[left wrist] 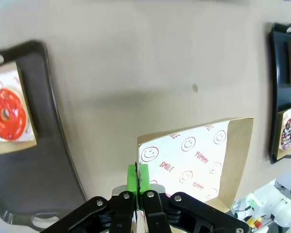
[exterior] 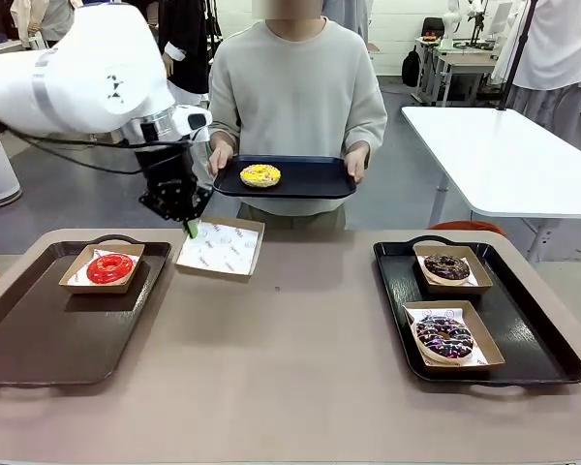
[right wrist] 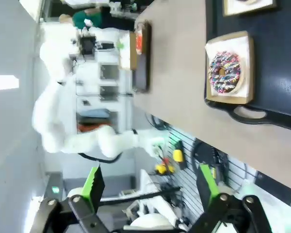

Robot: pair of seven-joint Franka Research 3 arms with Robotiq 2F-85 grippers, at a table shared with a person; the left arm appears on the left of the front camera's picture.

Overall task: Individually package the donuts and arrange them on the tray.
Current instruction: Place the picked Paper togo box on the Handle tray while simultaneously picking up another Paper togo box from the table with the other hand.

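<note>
While the left gripper (exterior: 191, 229) pinches an empty box (exterior: 221, 248), the right gripper (right wrist: 150, 187) gapes.

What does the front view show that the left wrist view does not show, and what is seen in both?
Front view alone: a person holding a black tray with the yellow donut, and the left arm from outside.

Left wrist view alone: the left end effector shut on the empty box's edge, and the liner's red SMILE and YUMMY print.

Both: the red donut in its box on the brown tray, the empty box, and the two boxed donuts on the black tray.
</note>
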